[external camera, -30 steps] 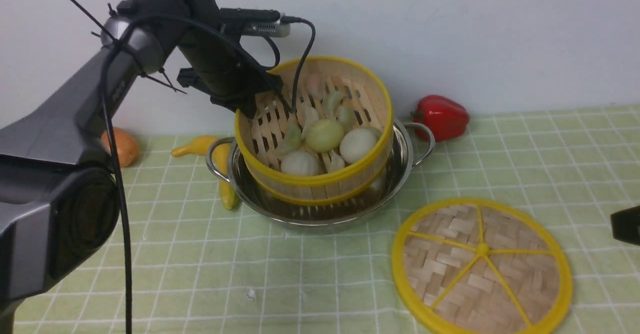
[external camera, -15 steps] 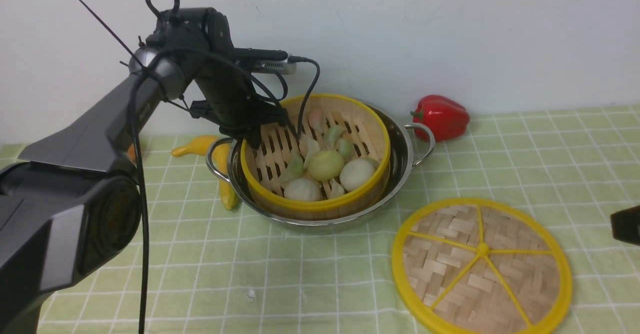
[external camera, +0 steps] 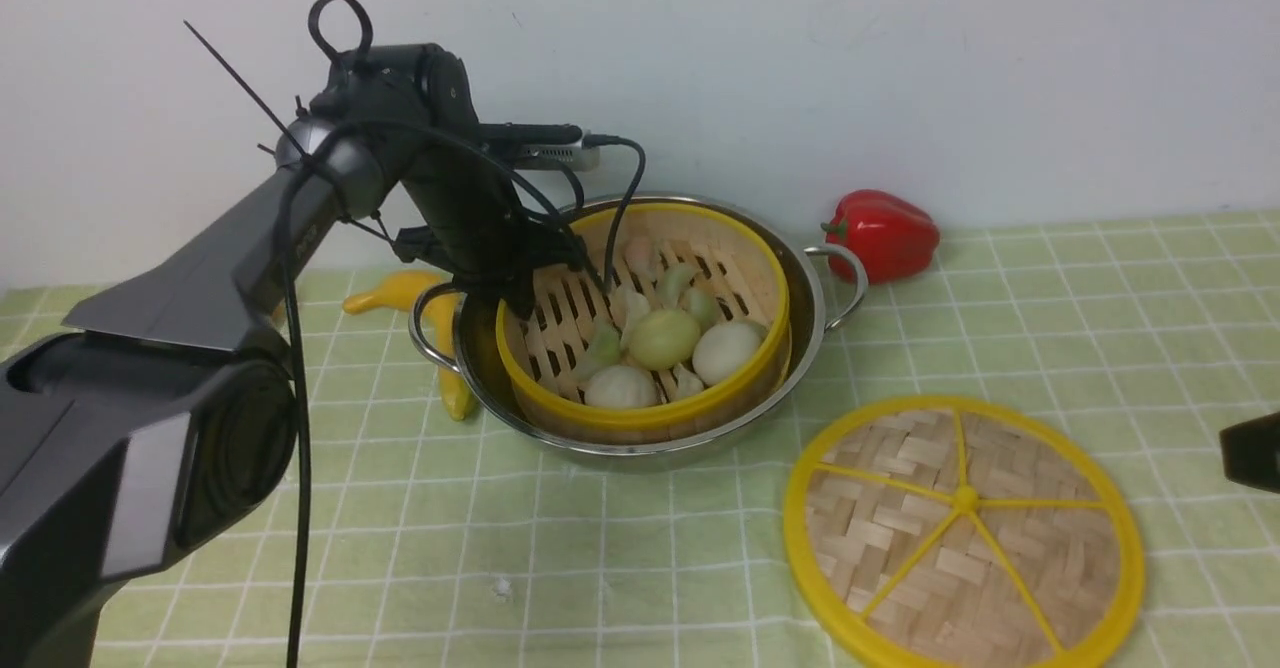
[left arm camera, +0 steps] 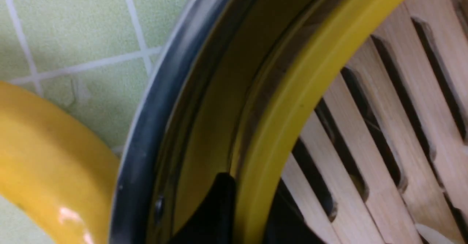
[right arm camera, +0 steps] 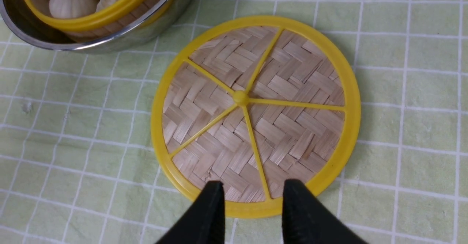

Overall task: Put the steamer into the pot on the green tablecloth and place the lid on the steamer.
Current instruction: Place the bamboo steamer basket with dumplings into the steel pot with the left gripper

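Bamboo steamer (external camera: 640,416) is sitting inside the pot (external camera: 803,278) on the green tablecloth (external camera: 600,548). I am seeing my left tool (left arm camera: 252,211) pinching its yellow rim, and my right tool (right arm camera: 250,189) hanging spread over the lid (external camera: 965,533) beside the pot.

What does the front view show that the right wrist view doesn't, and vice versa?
Only the front view: the left end effector gripping the steamer by its rim, and the red pepper. Only the right wrist view: the right end effector, fingers open, over the lid. Both: the steamer sitting in the pot, and the lid flat on the green tablecloth.
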Tool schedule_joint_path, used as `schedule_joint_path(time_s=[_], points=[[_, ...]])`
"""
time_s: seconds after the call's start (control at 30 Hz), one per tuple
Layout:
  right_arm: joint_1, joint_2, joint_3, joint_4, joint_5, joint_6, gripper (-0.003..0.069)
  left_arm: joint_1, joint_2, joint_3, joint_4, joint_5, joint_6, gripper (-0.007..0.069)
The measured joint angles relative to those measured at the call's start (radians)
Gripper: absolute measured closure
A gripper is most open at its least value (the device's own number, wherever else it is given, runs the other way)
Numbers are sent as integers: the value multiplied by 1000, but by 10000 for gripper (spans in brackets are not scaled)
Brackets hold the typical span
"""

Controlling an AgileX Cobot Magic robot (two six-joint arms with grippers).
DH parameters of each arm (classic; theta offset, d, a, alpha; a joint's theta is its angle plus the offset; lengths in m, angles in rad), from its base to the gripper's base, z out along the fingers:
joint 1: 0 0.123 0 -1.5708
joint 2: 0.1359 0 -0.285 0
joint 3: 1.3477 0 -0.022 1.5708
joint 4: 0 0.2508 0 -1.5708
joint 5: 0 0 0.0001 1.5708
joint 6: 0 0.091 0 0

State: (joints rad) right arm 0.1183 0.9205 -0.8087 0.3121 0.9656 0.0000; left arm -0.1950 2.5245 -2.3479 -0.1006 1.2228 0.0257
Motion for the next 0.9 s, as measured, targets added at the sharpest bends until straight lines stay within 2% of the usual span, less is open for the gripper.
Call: schedule_joint_path(time_s=[0.13,0.2,0.23,0.47,0.63,0.8,0.9], points=[[0,0,0,1,11,0,417,0,0,0,-6,0,4,556],[0,0,0,1,21,0,417,0,-1,-2,-11,1,11,494],[0,0,0,1,22,0,417,0,-1,-2,-11,1,11,488],[0,0,0,1,34,0,417,0,-35,-30,14,4,15,272],[0,0,0,28,26,0,417,0,-96,-101,45,4,11,190],[0,21,0,170,-53,-77,417,0,-216,-110,-3,6,-7,184],[14,85,0,400,-52,-242,417,0,-330,-110,-83,6,-7,210]])
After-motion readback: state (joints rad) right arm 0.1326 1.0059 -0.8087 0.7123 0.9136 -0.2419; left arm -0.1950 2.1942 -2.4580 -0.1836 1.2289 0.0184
